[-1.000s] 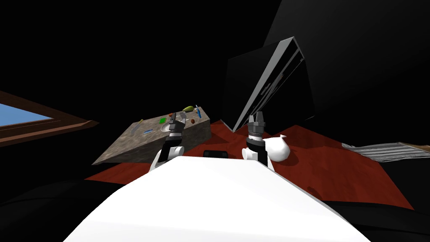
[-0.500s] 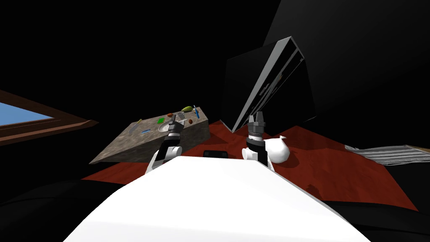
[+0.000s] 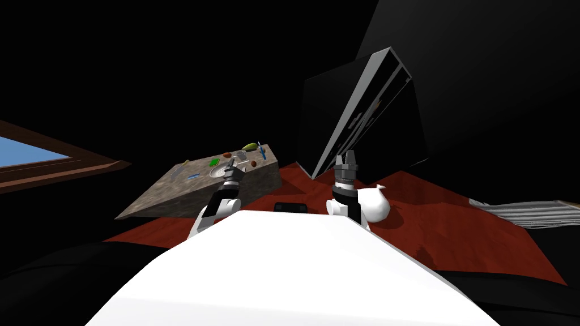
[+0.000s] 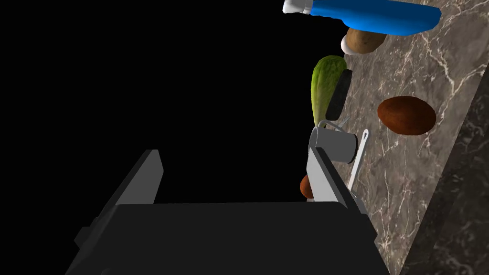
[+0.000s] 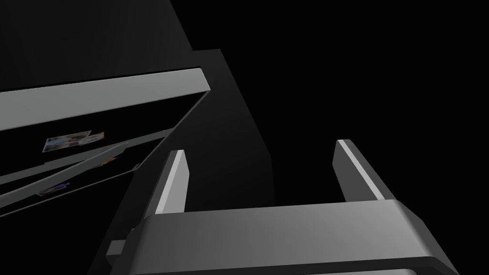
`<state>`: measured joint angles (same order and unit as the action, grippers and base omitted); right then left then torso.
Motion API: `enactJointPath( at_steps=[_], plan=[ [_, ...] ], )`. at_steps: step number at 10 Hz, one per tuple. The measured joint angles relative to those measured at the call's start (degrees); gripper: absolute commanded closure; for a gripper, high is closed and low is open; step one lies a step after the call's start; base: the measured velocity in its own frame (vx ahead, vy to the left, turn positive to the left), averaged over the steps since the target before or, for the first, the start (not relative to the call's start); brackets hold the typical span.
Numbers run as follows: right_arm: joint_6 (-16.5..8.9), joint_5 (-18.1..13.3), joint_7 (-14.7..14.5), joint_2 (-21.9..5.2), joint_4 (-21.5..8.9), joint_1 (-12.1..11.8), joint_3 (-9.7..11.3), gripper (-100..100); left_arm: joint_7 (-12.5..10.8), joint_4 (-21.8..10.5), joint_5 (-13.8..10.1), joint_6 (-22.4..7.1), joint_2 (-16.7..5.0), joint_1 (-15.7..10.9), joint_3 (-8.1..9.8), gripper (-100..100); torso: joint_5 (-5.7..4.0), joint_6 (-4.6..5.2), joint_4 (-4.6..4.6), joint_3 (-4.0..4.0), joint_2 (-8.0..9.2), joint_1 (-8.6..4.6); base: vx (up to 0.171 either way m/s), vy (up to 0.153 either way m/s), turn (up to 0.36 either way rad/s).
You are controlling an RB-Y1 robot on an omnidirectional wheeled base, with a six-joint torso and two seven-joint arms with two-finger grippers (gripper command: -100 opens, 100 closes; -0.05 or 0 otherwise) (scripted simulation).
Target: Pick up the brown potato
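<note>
Marble counter (image 4: 432, 67) holds the brown potato (image 4: 406, 115) — left gripper (image 4: 234, 160) and right gripper (image 5: 260, 152), fingers spread apart.

Left fingers (image 4: 327, 181) half hide a reddish-brown lump (image 4: 303, 187).

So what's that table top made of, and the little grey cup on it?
The table top looks like stone, probably marble: grey-brown with thin white veins running through it. The little cup looks like metal, smooth and plain grey with soft shading, though painted plastic would look the same.
</note>
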<state>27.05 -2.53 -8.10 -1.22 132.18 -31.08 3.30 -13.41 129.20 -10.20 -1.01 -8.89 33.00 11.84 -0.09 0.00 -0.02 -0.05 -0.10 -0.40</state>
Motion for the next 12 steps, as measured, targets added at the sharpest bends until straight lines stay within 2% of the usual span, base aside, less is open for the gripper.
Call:
enactJointPath(
  at_steps=[3, 4, 5, 9, 10, 12],
  plan=[
    [0.0, 0.0, 0.0, 0.0, 0.0, 0.0, 0.0, 0, -1.4, -0.7, -2.1, -4.6, -0.5, 0.4, 2.63, -100, 0.0, 0.01, -0.01, -0.04, -0.06, 0.07, 0.031, -0.08, 0.022],
    [0.0, 0.0, 0.0, 0.0, 0.0, 0.0, 0.0, 0, -1.5, -0.9, -2.2, -5.4, -0.3, 0.6, 2.64, -100, 0.05, 0.01, -0.01, -0.01, -0.01, 0.27, 0.03, -0.06, 0.041],
    [0.0, 0.0, 0.0, 0.0, 0.0, 0.0, 0.0, 0, -2.0, -0.9, -3.1, -7.1, -0.6, 0.5, 3.95, -100, 0.04, 0.0, -0.01, -0.02, -0.03, 0.21, 0.035, -0.079, 0.024],
    [0.0, 0.0, 0.0, 0.0, 0.0, 0.0, 0.0, 0, -3.6, -1.3, -5.2, -12.4, -0.3, 1.7, 6.33, -100, 0.03, 0.02, -0.01, -0.02, -0.03, 0.22, 0.033, -0.081, 0.027],
    [0.0, 0.0, 0.0, 0.0, 0.0, 0.0, 0.0, 0, -4.3, -1.8, -6.3, -13.5, -0.7, 2.1, 7.56, -100, 0.03, 0.0, -0.01, -0.03, -0.06, 0.16, 0.043, -0.085, 0.037],
    [0.0, 0.0, 0.0, 0.0, 0.0, 0.0, 0.0, 0, -4.9, -2.0, -6.8, -16.1, -0.6, 1.9, 8.42, -100, 0.04, 0.02, -0.01, -0.03, -0.04, 0.25, 0.037, -0.061, 0.018]
  ],
)
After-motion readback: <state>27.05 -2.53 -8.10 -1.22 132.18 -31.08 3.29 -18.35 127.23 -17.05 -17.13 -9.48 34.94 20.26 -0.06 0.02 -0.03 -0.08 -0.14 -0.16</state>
